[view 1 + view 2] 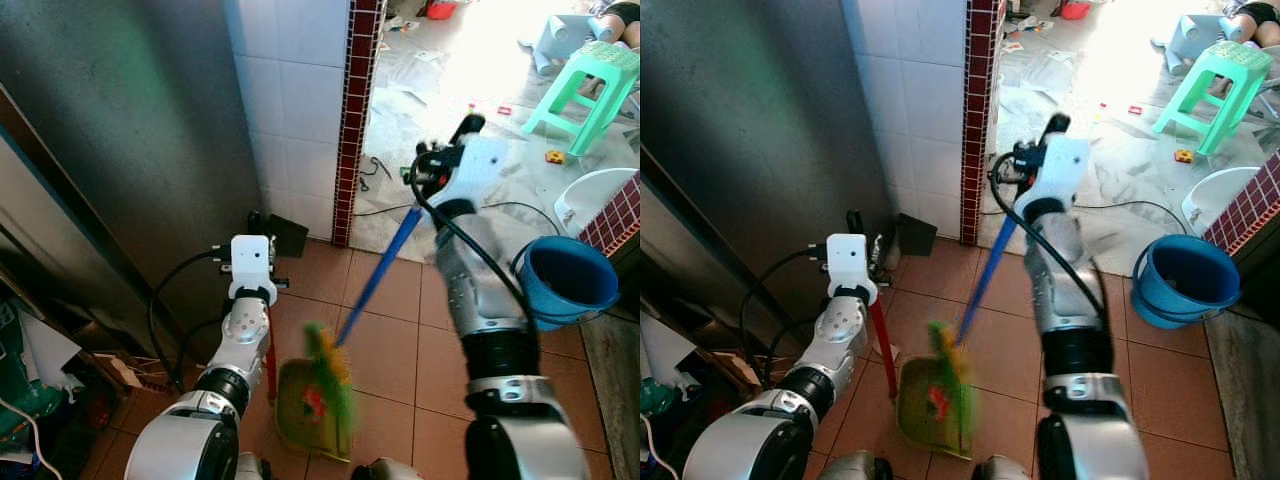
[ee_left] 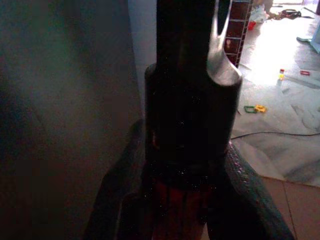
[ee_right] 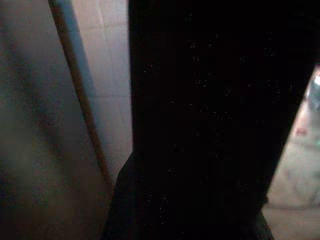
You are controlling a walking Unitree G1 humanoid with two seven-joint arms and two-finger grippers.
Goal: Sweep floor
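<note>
Floor tiles (image 1: 395, 290), terracotta in colour, are seen underfoot, and on them a green dustpan (image 1: 925, 405) is stood close in front of the robot. A broom (image 1: 375, 280) with a blue handle is slanted down across the tiles, its green and yellow bristles (image 1: 332, 375) blurred and lying right over the dustpan. The top of that blue handle is gripped by the right pincer (image 1: 425, 170), closed around it, raised near the red-tiled wall edge (image 1: 355, 120). The dustpan's red handle (image 1: 880, 345) is held upright by the left pincer (image 1: 865, 255), whose black fingers (image 2: 250, 190) are clamped on either side of it. A blue bucket (image 1: 1185, 280) is set on the floor to the robot's right. A green stool (image 1: 590, 85) is seen well beyond, on the brightly lit ground outside.
</note>
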